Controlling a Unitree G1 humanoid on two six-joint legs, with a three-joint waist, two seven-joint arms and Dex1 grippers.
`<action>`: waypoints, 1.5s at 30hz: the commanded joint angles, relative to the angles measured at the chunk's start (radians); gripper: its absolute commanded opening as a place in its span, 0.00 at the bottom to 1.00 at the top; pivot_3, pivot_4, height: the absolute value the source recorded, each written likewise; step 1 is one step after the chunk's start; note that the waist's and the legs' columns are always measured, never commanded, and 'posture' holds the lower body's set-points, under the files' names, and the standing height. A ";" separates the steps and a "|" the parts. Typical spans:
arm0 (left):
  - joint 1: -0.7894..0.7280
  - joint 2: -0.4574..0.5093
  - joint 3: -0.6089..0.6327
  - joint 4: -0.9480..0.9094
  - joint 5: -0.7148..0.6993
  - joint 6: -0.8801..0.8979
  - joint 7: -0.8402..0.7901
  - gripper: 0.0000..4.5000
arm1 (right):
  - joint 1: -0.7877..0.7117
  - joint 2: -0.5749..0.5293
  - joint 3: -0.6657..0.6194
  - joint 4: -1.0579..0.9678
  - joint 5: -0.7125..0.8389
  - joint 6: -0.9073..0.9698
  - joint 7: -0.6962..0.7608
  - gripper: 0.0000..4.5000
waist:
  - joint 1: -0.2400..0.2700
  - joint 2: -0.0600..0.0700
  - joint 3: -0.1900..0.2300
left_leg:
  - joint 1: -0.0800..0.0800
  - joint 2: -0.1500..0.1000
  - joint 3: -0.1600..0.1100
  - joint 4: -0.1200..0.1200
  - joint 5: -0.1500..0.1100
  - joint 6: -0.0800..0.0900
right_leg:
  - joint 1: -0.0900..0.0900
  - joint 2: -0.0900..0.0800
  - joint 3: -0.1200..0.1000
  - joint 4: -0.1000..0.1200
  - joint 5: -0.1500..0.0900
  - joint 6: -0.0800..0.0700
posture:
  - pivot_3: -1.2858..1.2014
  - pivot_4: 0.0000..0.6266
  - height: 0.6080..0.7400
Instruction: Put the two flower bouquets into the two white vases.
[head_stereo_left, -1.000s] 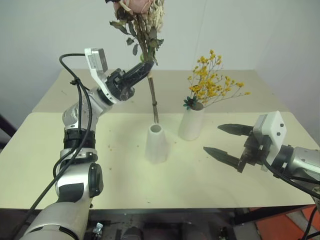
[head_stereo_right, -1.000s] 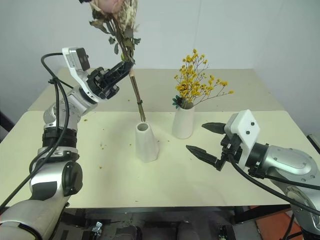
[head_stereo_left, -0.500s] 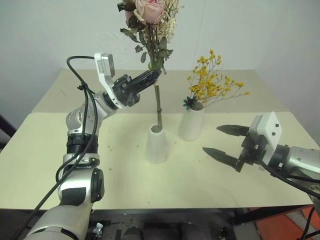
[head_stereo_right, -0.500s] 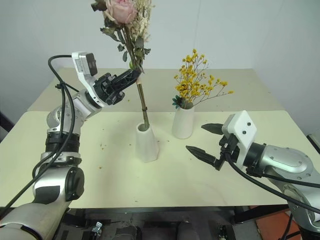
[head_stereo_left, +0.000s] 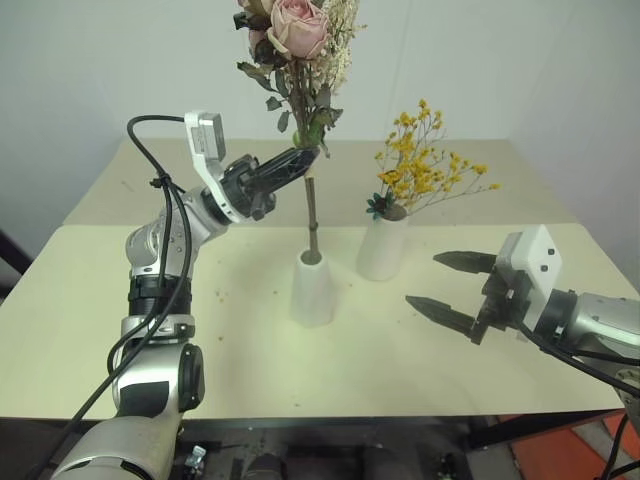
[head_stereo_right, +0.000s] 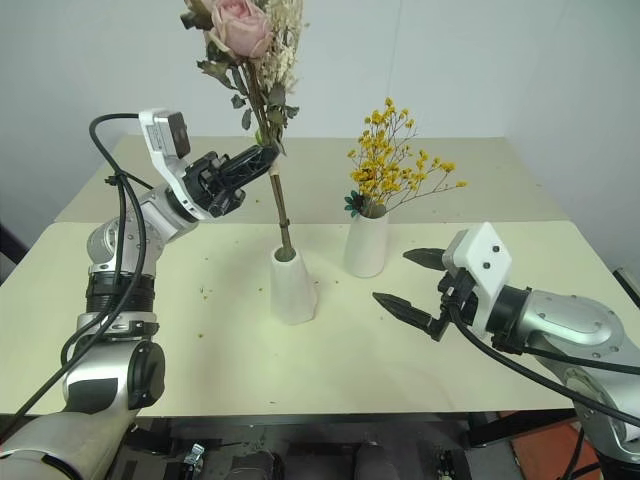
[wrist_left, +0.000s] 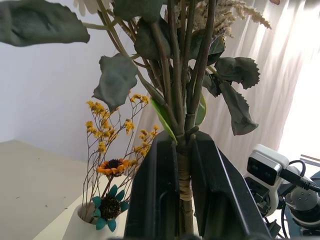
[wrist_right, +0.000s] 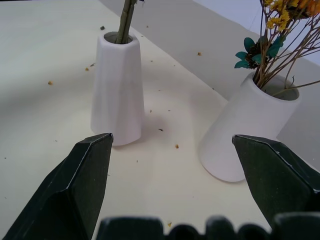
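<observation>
Rose bouquet (head_stereo_left: 300, 40), pinched in my left gripper (head_stereo_left: 308, 157), stem tip barely inside the near vase (head_stereo_left: 312, 289); right gripper (head_stereo_left: 452, 285) wide, empty; releasing risked toppling it.

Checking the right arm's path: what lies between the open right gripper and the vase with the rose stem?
Bare tabletop with scattered crumbs lies between the right gripper and the rose's vase, as the right wrist view shows.
</observation>
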 joint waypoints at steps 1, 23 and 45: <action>-0.007 0.017 0.013 -0.030 -0.017 -0.010 -0.004 0.02 | -0.021 0.000 -0.011 -0.005 -0.009 -0.035 0.008 1.00 | 0.000 0.000 0.000 | 0.000 0.000 0.000 0.000 0.000 0.000 | 0.000 0.000 0.000 0.000 0.000 0.000 | 0.52 0.24 1.00; 0.132 -0.001 -0.068 -0.090 0.030 -0.126 -0.093 0.02 | -0.014 -0.001 -0.011 0.006 -0.025 -0.035 0.019 1.00 | 0.002 0.000 0.000 | 0.000 0.000 0.000 0.000 0.000 0.000 | 0.000 0.000 0.000 0.000 0.000 0.000 | 0.52 0.24 1.00; 0.223 -0.010 -0.117 -0.081 0.114 -0.346 -0.194 0.02 | -0.002 0.008 -0.112 -0.010 0.081 -0.060 0.078 1.00 | 0.002 0.000 0.000 | 0.000 0.000 0.000 0.000 0.000 0.000 | 0.000 0.000 0.000 0.000 0.000 0.000 | 0.52 0.24 1.00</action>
